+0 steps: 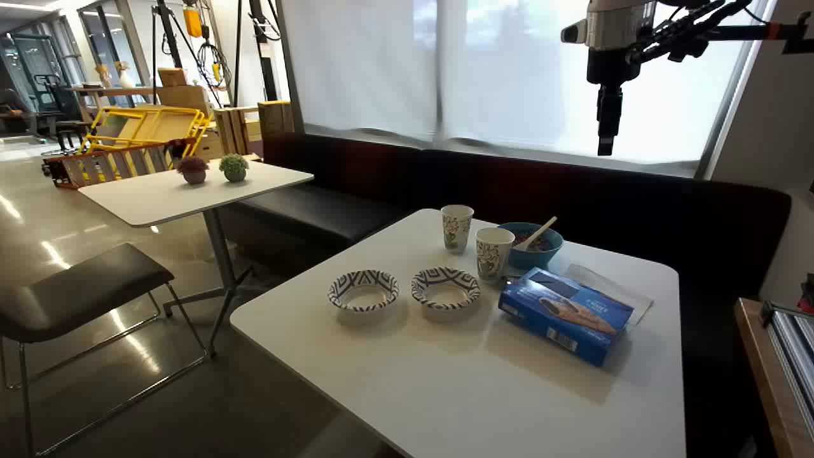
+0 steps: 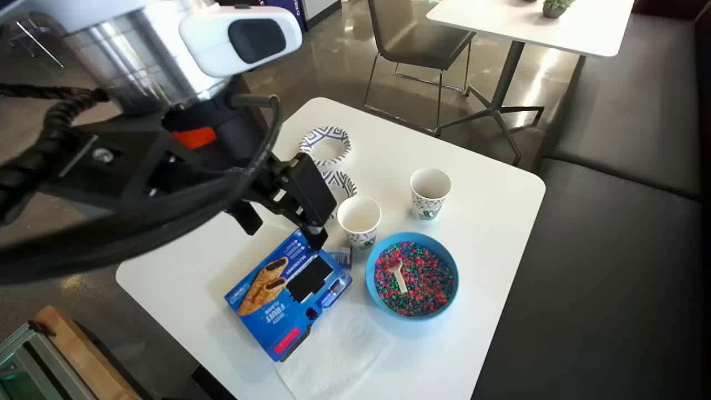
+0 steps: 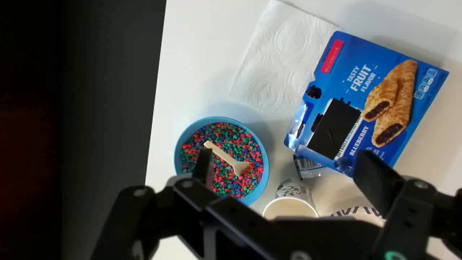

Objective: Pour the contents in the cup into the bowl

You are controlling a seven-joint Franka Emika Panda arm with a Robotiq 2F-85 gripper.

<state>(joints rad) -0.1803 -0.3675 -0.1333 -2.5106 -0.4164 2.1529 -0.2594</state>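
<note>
Looks like an office break area: padded booth seat (image 2: pixel 611 266) below pale window shades (image 1: pixel 502 83), pedestal table (image 1: pixel 159 203) with potted plants (image 1: pixel 234 168), dark metal-legged chair (image 1: pixel 76 289), polished floor (image 1: pixel 210 407). Lab or workshop flavor too: tripod stand (image 1: pixel 169 38), yellow framework (image 1: pixel 143 111) and boxes (image 1: pixel 184 97) at the back in an exterior view.

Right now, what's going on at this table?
A robot arm hangs above the table, its gripper open and holding nothing. Both patterned cups stand upright near two patterned bowls, so the job, pouring a cup's contents into a bowl, isn't under way. A blue bowl of colourful bits and a blue pastry box are there too. What the cups hold, I can't tell.
</note>
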